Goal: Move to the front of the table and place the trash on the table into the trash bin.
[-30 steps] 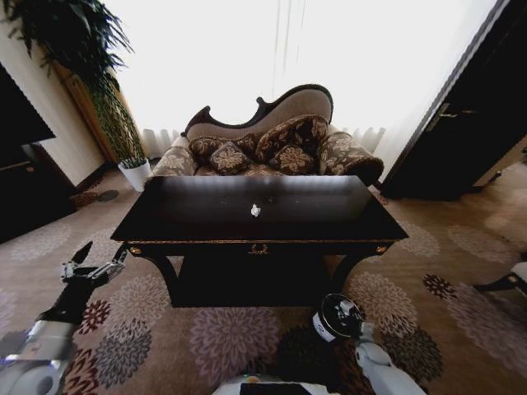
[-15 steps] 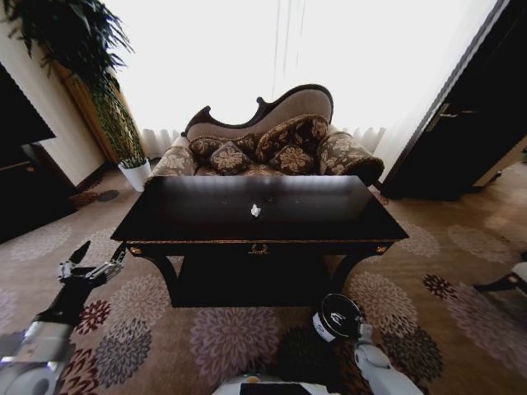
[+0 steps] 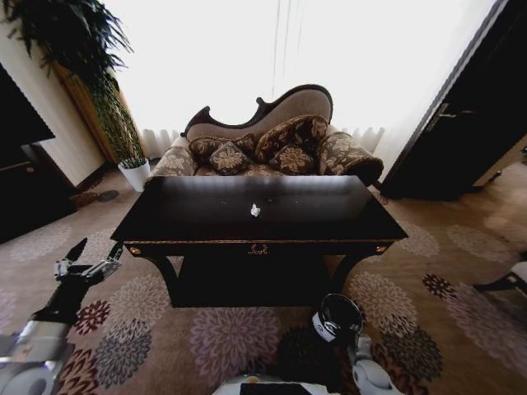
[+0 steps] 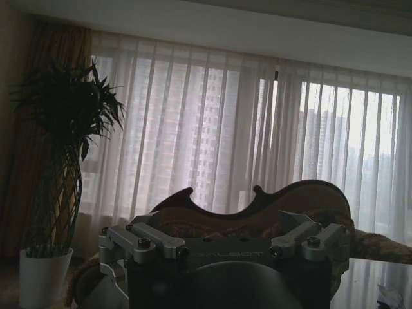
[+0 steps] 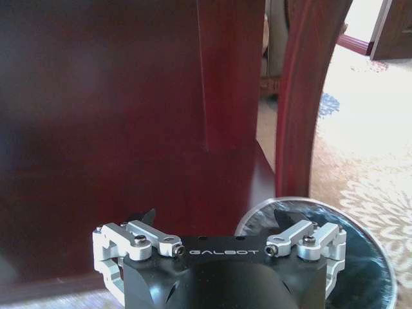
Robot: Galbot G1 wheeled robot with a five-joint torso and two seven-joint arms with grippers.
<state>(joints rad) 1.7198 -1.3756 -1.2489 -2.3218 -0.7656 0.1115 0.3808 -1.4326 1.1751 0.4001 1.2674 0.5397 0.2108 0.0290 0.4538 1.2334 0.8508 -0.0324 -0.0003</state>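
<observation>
One paper ball (image 3: 255, 211) on table (image 3: 329, 218); one bin (image 3: 338, 317) below

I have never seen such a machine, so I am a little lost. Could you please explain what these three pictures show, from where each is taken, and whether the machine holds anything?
It is a wheeled robot with two arms, each ending in a pincer. The wide picture comes from a camera on its head, looking down at a dark table with one small white paper ball on it and a sofa behind. The left pincer hangs open and empty beside the table's left corner. The other two pictures come from cameras on the wrists. The left wrist looks toward the sofa, curtains and a potted plant. The right wrist looks at the table's leg and the black trash bin, which stands on the carpet near the right arm.
</observation>
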